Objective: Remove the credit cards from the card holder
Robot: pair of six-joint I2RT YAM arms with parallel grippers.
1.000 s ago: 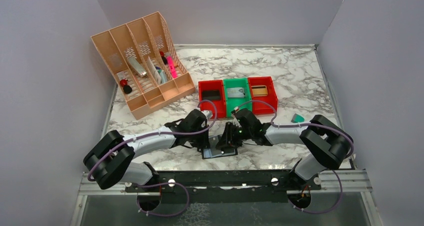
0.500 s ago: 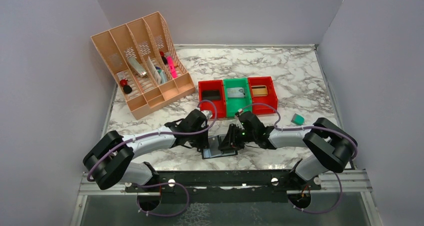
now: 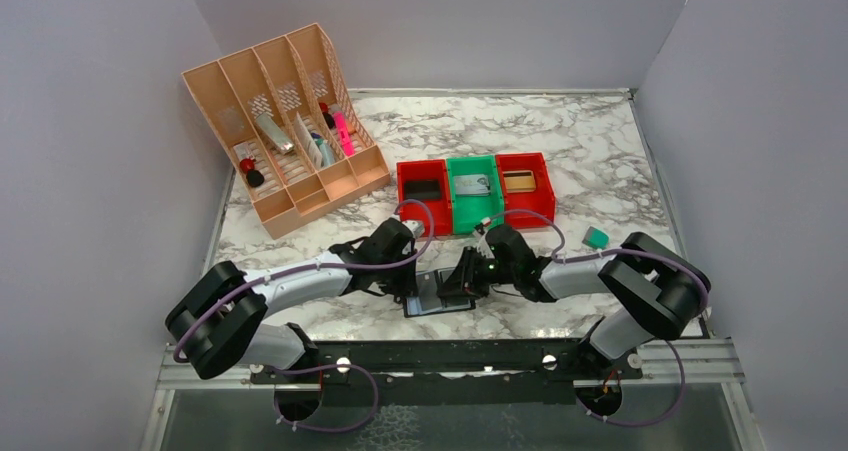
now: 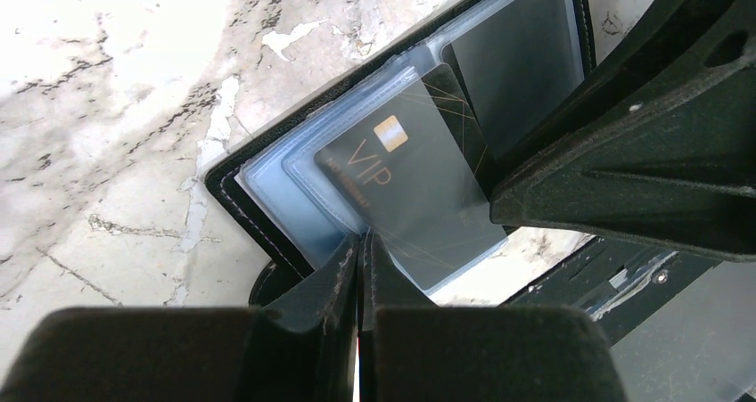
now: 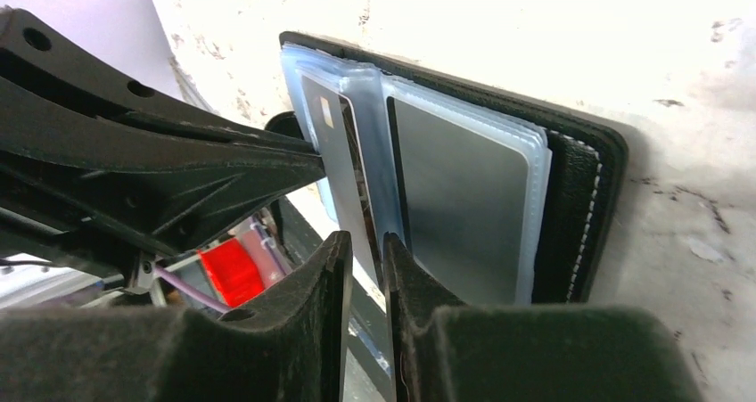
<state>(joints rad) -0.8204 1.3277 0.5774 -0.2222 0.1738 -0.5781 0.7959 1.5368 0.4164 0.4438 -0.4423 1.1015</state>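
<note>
The black card holder (image 3: pixel 442 304) lies open on the marble near the front edge. In the left wrist view its blue-grey sleeves (image 4: pixel 276 179) hold a dark credit card marked VIP (image 4: pixel 401 175), which sits tilted and partly out of its sleeve. My left gripper (image 4: pixel 359 246) is shut on the near edge of the holder's sleeve. In the right wrist view my right gripper (image 5: pixel 365 250) is closed to a thin gap on the edge of that dark card (image 5: pixel 337 166). A grey card (image 5: pixel 464 197) sits in the other sleeve. Both grippers meet over the holder (image 5: pixel 588 206).
Red (image 3: pixel 424 186), green (image 3: pixel 472 184) and red (image 3: pixel 524 181) bins stand in a row behind the holder. A tan slotted organizer (image 3: pixel 285 131) with small items stands at the back left. A small teal block (image 3: pixel 596 237) lies to the right. The table's front rail is close in front of the holder.
My right wrist has turned a little, staying close to the left gripper. The left arm and the holder have stayed put.
</note>
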